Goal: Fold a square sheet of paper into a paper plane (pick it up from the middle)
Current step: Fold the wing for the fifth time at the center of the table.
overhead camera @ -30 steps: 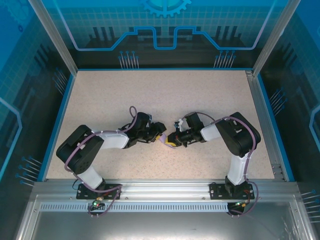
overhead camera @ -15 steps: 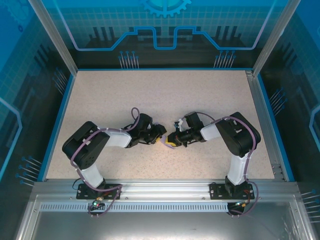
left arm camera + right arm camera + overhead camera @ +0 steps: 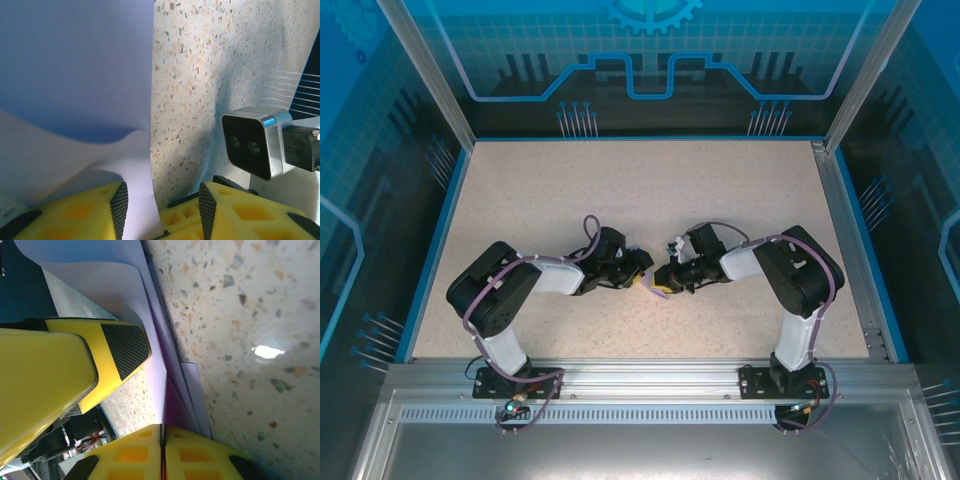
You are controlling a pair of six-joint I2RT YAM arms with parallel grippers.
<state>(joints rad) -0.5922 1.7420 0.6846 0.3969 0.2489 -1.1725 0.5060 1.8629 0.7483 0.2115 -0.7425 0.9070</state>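
Observation:
The square sheet of paper (image 3: 645,285) is a small lavender patch at the table's middle, mostly covered from above by the two gripper tips. In the right wrist view it runs as several folded layers (image 3: 176,399) into my right gripper (image 3: 162,440), which is shut on them. In the left wrist view a curved flap of the paper (image 3: 75,75) rises ahead, and its straight edge passes between the jaws of my left gripper (image 3: 162,210). Those jaws stand apart, open, with the paper close to the left pad (image 3: 119,210). Seen from above, the left gripper (image 3: 641,271) and right gripper (image 3: 661,282) nearly touch.
The speckled beige tabletop (image 3: 650,190) stretches out behind the grippers, bounded by blue rails and a metal frame. The right arm's wrist camera (image 3: 255,142) sits close beside the left gripper. One of the left gripper's yellow fingers (image 3: 125,347) hangs just over the paper.
The left arm's elbow has swung right and its gripper has come down a little. The right gripper has barely shifted and keeps its hold.

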